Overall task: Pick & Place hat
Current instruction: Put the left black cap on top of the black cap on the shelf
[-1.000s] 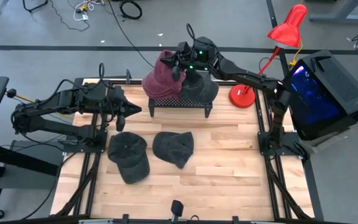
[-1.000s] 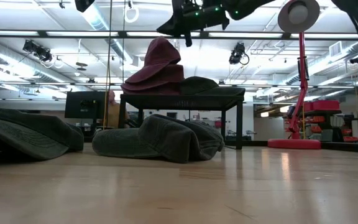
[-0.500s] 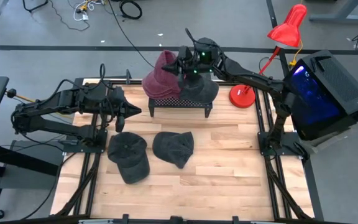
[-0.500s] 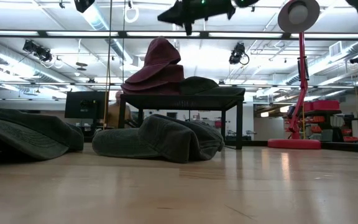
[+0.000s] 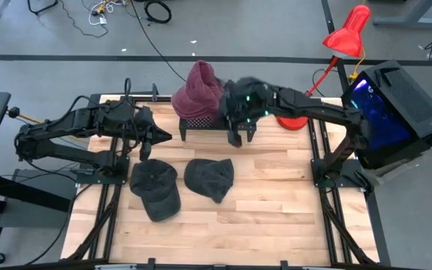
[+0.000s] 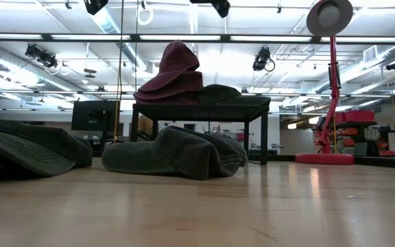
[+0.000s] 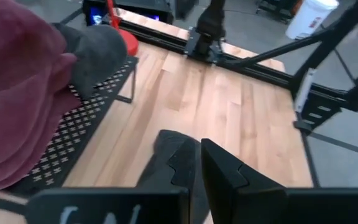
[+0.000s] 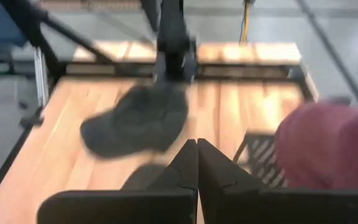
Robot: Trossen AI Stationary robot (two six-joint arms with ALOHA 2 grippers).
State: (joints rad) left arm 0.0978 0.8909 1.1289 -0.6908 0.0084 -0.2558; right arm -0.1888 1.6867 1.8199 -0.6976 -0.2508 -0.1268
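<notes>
Jaws together on our right gripper (image 5: 235,139), upper middle of frame, nothing held, higher than the rack (image 5: 216,122). Our left gripper (image 5: 160,136), centre-left, is pinched together, empty too. We clear the rack's edge swinging this high. On the rack: maroon hat (image 5: 199,91), grey hat (image 7: 95,53). Two dark hats (image 5: 154,188) (image 5: 210,178) lie mid-table.

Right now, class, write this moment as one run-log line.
right gripper: shut, empty, above table in front of rack | left gripper: shut, waiting | maroon hat, grey hat: on rack | two dark hats: on table
</notes>
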